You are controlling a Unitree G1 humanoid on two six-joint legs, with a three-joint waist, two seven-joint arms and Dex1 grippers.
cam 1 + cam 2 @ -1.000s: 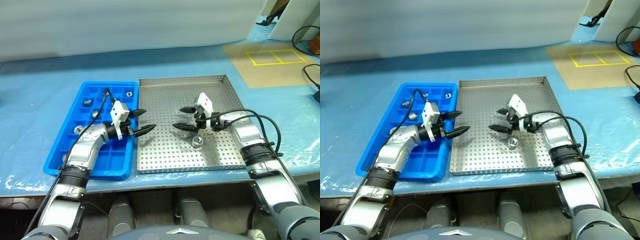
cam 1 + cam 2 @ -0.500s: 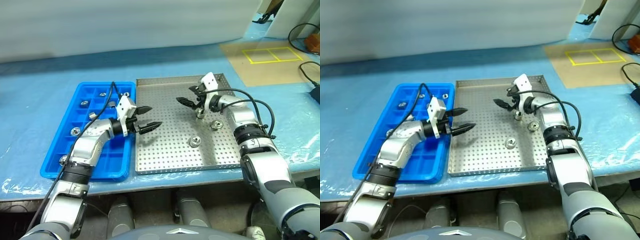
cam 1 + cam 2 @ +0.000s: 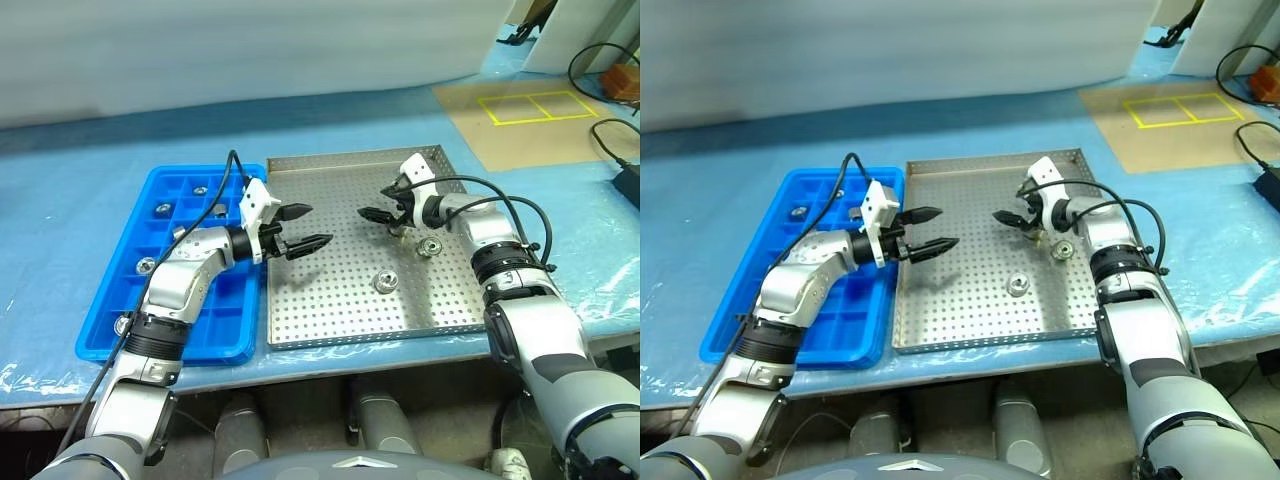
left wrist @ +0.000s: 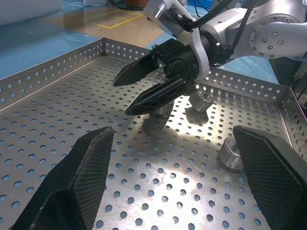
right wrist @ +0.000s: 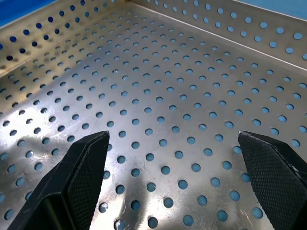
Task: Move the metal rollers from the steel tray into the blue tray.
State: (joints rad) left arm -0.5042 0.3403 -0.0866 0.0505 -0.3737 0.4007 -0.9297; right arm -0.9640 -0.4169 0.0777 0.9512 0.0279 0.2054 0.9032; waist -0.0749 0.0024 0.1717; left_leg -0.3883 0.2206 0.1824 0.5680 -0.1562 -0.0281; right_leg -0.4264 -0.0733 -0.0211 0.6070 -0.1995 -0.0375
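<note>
The large square perforated steel tray (image 3: 340, 300) with a low raised rim lies on the blue-covered surface (image 3: 90, 180), its left edge touching the bright blue plastic compartment tray (image 3: 110, 335). Three small silver-grey metal rollers remain in the steel tray: one (image 3: 384, 282) near the middle, one (image 3: 431, 246) toward the right side, and one (image 3: 398, 229) directly beneath the right hand. Several more rollers sit in separate compartments of the blue tray, among them one (image 3: 146, 265) on its left side and one (image 3: 123, 324) at the near left corner. Left hand (image 3: 304, 228) hangs above the left part of the steel tray, just past the blue tray's right rim, pointing right; its two black fingers are spread apart and hold nothing. Right hand (image 3: 379, 203) is over the far right part of the steel tray, pointing left and slightly down, fingers likewise spread wide and empty, with no contact visible to the roller below. In the left wrist view the right hand (image 4: 128, 93) faces the left one, with two rollers close behind its fingertips and a third (image 4: 230, 153) lying apart, nearer the right rim.
</note>
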